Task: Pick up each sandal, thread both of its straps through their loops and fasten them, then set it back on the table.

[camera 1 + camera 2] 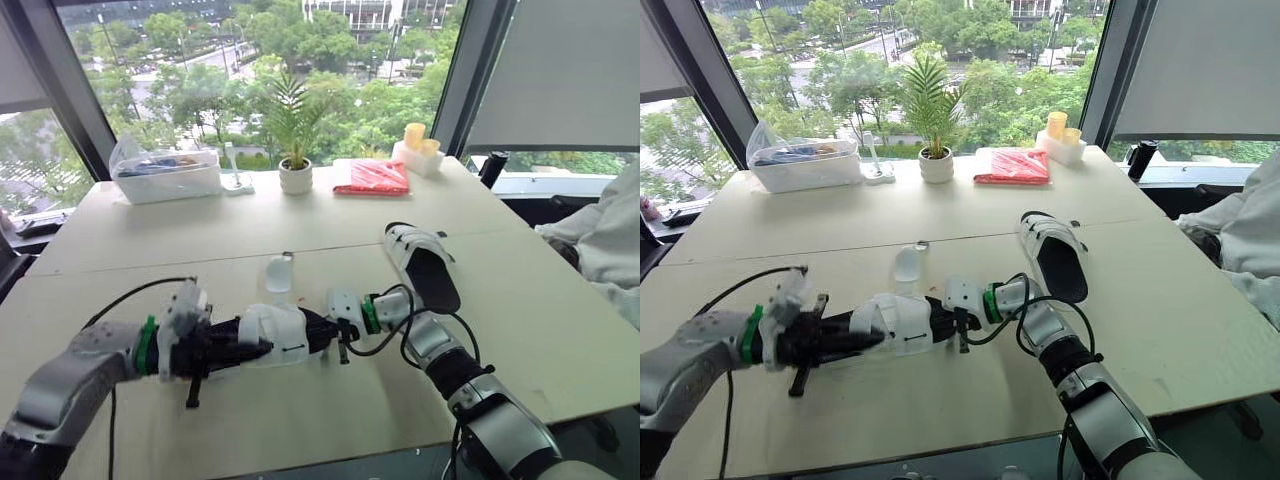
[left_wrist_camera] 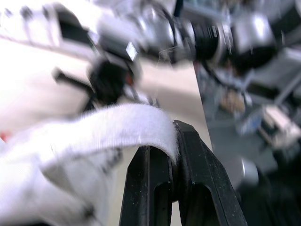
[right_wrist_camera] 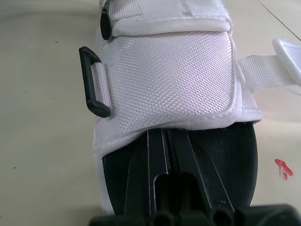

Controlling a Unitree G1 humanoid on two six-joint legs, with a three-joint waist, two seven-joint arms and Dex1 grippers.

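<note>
Left wrist view shows the left gripper (image 2: 173,141) pinched tight on the end of a white strap (image 2: 117,125), which curves away from the fingertips. Right wrist view has the right gripper (image 3: 167,134) with its fingers drawn together, lying along the black insole of the sandal (image 3: 164,70). Their tips are hidden under the edge of the white upper, so I cannot tell whether they pinch it. A black loop (image 3: 94,82) sticks out from one side of that upper.

From the head, this sandal sits between the two grippers well in from the table's (image 1: 150,250) 6 o'clock edge, low over the top. Whether it touches the table I cannot tell. The second sandal (image 1: 425,265) lies flat on the table at about 2 o'clock from the first, near the right arm. At 12 o'clock stands a plant (image 1: 295,150), with a clear box (image 1: 165,172) at 10 o'clock and a red packet (image 1: 372,177) at 1 o'clock. A person's sleeve (image 1: 610,235) shows at 3 o'clock.
</note>
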